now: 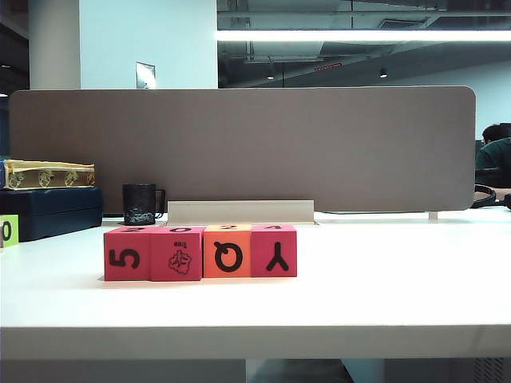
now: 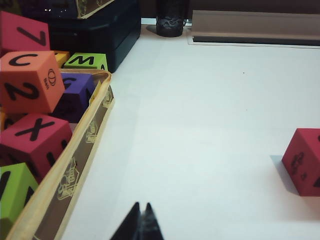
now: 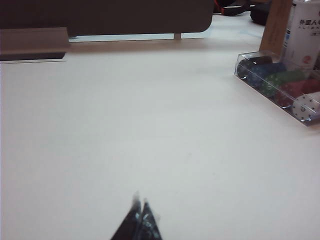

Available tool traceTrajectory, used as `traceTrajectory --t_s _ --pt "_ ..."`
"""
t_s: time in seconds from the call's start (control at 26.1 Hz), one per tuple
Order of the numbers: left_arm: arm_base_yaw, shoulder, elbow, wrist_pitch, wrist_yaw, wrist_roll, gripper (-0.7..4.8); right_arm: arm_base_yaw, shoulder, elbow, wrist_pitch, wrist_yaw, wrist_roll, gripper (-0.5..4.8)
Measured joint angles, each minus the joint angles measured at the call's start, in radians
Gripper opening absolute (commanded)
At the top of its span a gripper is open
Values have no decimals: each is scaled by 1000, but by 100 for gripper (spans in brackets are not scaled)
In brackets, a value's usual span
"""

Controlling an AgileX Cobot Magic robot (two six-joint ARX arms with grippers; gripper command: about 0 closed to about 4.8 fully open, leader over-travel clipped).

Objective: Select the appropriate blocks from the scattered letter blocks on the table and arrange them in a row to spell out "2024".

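Both grippers, left [image 2: 141,220] and right [image 3: 140,220], hover clenched and empty over the near table [image 1: 383,295]. Farther, the blocks [image 1: 200,251] touch in a row; a low sweep could scatter them

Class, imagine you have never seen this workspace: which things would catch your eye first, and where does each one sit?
First, the row of blocks near the front of the white table: three pink-red and one orange, side by side, front faces showing 5, a tree, Q and Y. Next, the tray of mixed letter blocks beside the left gripper. Both that and the right gripper hang shut, holding nothing.
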Motion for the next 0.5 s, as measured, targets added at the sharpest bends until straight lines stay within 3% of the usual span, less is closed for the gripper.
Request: traceTrajectory --t_s 0.19,0.5 --pt "0 0 0 0 0 0 -5 -8 -56 0 -105 50 0 -1" --pt "0 0 0 0 0 0 -5 -11 -56 0 -109 45 -2 -1"
